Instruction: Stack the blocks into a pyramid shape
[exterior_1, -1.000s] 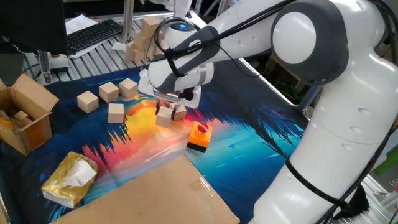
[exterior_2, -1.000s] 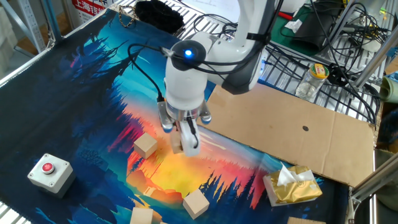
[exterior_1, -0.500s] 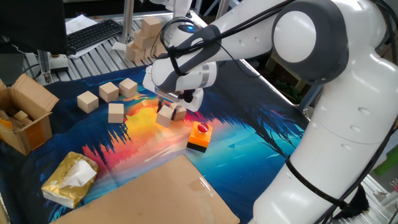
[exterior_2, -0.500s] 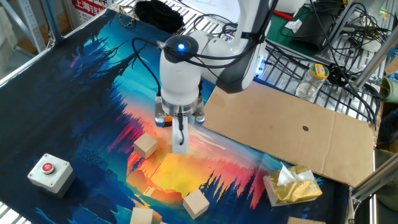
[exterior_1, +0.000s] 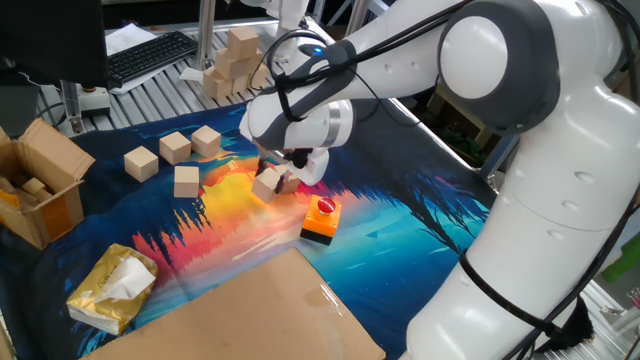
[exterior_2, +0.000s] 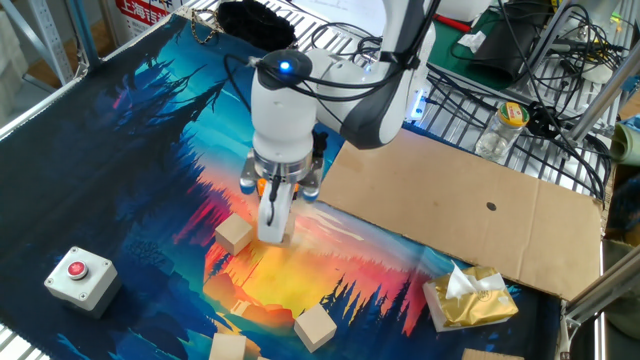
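The large white Franka arm (exterior_1: 500, 130) is bent low over the colourful printed table mat (exterior_2: 150, 130), so that its two-finger gripper (exterior_2: 273, 232) is brought down at the mat's bright middle, where the pyramid's base is apparently being laid. A flat brown cardboard sheet (exterior_2: 470, 215) lies on the mat to the right in the other fixed view. Four small pale tan wooden cubes (exterior_1: 175, 160) are left loose at the far left in one fixed view, well apart from the gripper and presumably awaiting their turn. Two more cubes (exterior_1: 268, 184) sit close together directly under the wrist. The fingers are clamped on one cube. An orange-and-black block with a red button (exterior_1: 321, 219) stands just beside this pair, on the near side.
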